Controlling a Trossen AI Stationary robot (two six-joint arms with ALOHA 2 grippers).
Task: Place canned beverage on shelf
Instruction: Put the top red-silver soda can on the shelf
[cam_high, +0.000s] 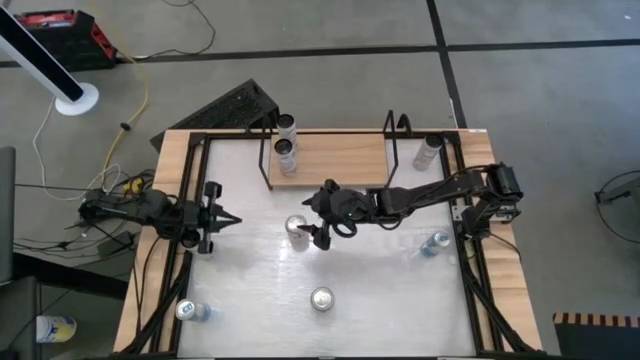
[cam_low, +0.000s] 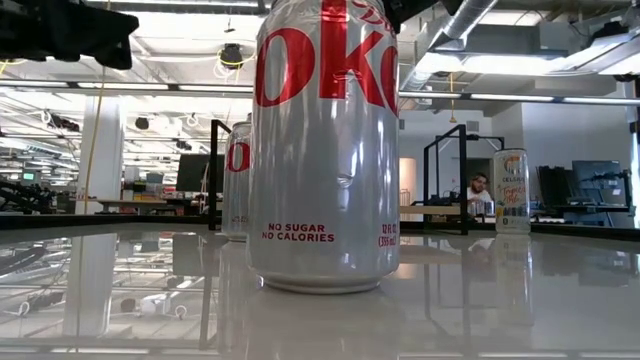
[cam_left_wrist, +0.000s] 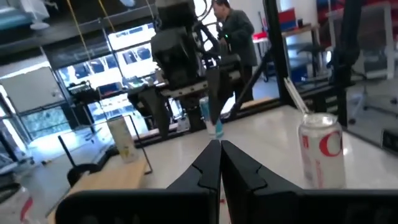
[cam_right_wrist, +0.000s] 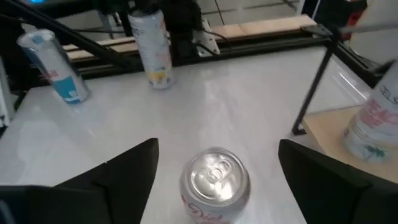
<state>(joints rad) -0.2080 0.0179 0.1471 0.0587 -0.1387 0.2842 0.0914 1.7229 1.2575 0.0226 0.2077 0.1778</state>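
On the white table, from above: the shelf (cam_high: 335, 152) sits at the far edge, its light-wood board inside a black wire frame.
Cans on the shelf: two cans (cam_high: 286, 142) stand at its left end, one behind the other.
Diet Coke can (cam_high: 297, 229): upright on the table near the middle, just in front of the shelf, not on it.
Right gripper (cam_high: 312, 218): reaches in from the right edge, fingers spread, hanging over that can without gripping it.
Left gripper (cam_high: 226, 219): waits by the left edge, fingers pressed together into a point.
Other cans: one (cam_high: 322, 298) near the front edge, one (cam_high: 186, 311) at the front left corner, one (cam_high: 436, 242) by the right edge, one (cam_high: 428, 151) at the far right corner.

At table height: a silver red-lettered can (cam_low: 324, 150) fills the view, standing upright; another like it (cam_low: 237, 180) stands behind.

From the left wrist: the dark fingers (cam_left_wrist: 206, 168) meet tip to tip; a silver can (cam_left_wrist: 321, 151) stands on the table nearby.

From the right wrist: the can's top (cam_right_wrist: 214, 175) lies between two wide-apart fingers (cam_right_wrist: 124, 168), touching neither.
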